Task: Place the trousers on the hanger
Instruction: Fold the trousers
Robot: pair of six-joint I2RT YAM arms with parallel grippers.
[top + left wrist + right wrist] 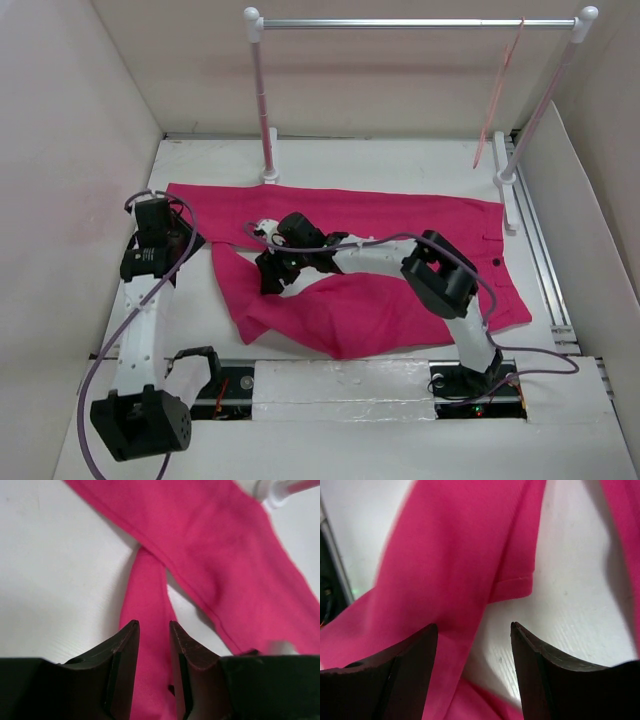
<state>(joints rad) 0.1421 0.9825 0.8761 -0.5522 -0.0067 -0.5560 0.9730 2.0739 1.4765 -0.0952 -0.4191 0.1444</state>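
The magenta trousers (400, 240) lie spread across the table, with one leg folded over near the front. The pale pink hanger (500, 90) hangs from the right end of the silver rail, far from both grippers. My left gripper (192, 242) is at the trousers' left edge. In the left wrist view its jaws (154, 625) stand narrowly apart with a strip of trousers (150, 595) below them. My right gripper (268, 280) is over the folded leg, open and empty. In the right wrist view (474, 627) there are cloth (455, 555) and bare table under it.
The silver rail (415, 22) on two white posts (266, 110) stands at the back. White walls enclose the table left, right and back. A metal track (545, 260) runs along the right side. The right arm lies across the trousers.
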